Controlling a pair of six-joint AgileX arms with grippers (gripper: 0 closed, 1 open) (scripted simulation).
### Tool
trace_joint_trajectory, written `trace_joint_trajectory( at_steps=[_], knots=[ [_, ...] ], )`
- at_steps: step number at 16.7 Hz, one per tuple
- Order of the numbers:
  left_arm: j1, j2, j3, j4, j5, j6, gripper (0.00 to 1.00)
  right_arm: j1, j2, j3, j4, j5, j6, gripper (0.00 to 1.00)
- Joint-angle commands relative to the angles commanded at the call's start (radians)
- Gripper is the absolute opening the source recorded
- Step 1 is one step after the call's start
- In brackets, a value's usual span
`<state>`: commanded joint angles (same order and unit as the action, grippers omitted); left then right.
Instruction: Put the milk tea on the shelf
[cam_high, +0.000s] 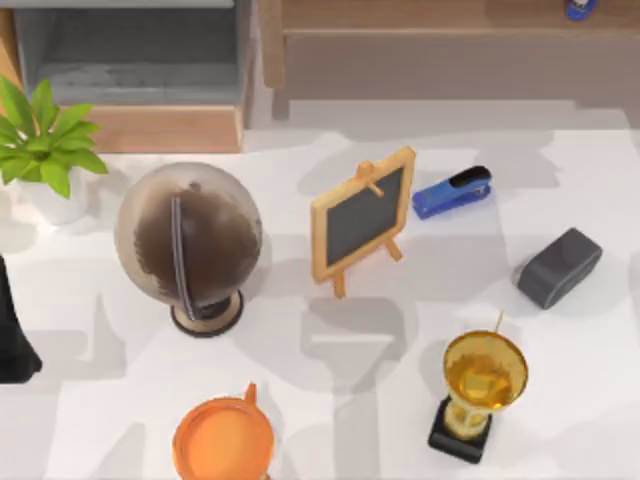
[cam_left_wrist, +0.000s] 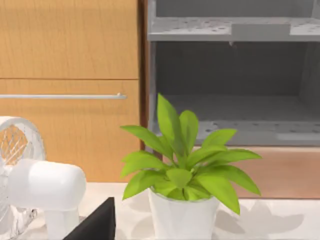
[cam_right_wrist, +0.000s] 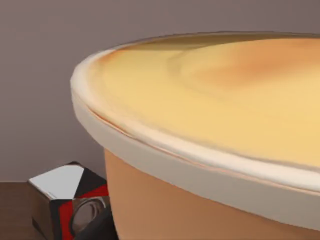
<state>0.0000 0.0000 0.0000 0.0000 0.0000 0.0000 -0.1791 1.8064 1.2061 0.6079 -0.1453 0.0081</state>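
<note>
Up at the shelf is the milk tea (cam_high: 222, 440), its lid looming close in the right wrist view. I cannot tell whether the right gripper is clamped on the cup or apart. The step looks like the placing on the shelf or just after it. My left arm (cam_high: 15, 340) sits parked at the left edge. Next, the cup must be set down or let go, and the right gripper must back away.
</note>
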Motion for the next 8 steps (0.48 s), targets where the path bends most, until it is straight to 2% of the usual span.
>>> trace_joint_trajectory(
  at_steps=[8],
  knots=[
    [0.0,0.0,0.0,0.0,0.0,0.0,1.0,0.004,0.076,0.05,0.025,0.006,0.001,0.0]
  ],
)
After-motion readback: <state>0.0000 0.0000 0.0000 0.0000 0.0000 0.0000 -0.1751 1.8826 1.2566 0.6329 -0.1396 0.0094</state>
